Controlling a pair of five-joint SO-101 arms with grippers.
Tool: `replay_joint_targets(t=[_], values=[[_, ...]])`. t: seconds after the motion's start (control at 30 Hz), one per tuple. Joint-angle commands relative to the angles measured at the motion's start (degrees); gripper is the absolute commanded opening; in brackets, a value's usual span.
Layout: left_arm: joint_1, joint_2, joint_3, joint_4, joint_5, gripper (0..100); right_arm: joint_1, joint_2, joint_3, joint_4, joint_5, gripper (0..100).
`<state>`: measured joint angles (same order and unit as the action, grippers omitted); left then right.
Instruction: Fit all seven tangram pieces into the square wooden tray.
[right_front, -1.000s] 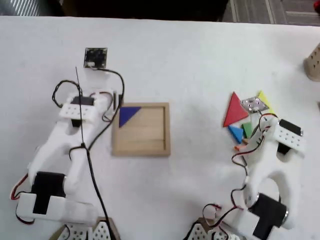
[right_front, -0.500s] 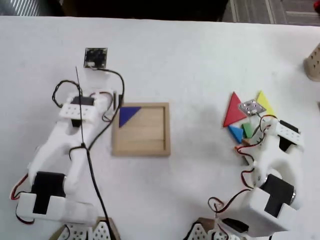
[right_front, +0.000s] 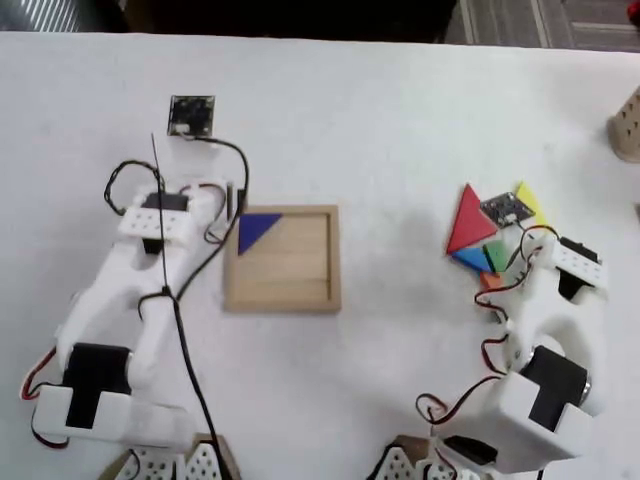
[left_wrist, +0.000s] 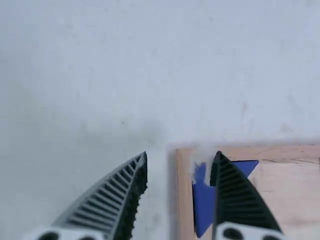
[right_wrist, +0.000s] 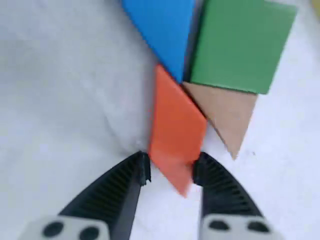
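Bright, even light from above; shadows soft.
White table lit flat, no glare spots. Faint grey shade beside the wooden tray; dim patch on the table ahead of the left gripper; thin shadow along the orange piece.

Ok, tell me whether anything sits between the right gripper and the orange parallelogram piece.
Nothing visible does. The right gripper is open astride one tip of the orange parallelogram piece; the blue piece, green square and tan triangle lie at its far end.
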<state>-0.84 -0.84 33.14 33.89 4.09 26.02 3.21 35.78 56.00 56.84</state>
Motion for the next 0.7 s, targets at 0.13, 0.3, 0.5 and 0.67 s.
replay_joint_targets(t=[0.13,0.3,0.5,0.67], values=[[-0.4,-0.22,-2.64,-0.09,0.09,22,-0.66,-0.31,-0.53,0.13,0.88,1.9],[-0.31,-0.22,-2.64,-0.09,-2.29,21,-0.75,-0.31,-1.85,3.47,0.79,1.8],[-0.22,-0.22,-2.64,-0.18,-2.46,21,-2.68,-0.31,-12.84,22.02,-3.87,6.1],[-0.22,-0.13,-2.64,-0.18,-2.55,22,-6.81,-2.77,-19.43,29.93,-14.42,16.1]])
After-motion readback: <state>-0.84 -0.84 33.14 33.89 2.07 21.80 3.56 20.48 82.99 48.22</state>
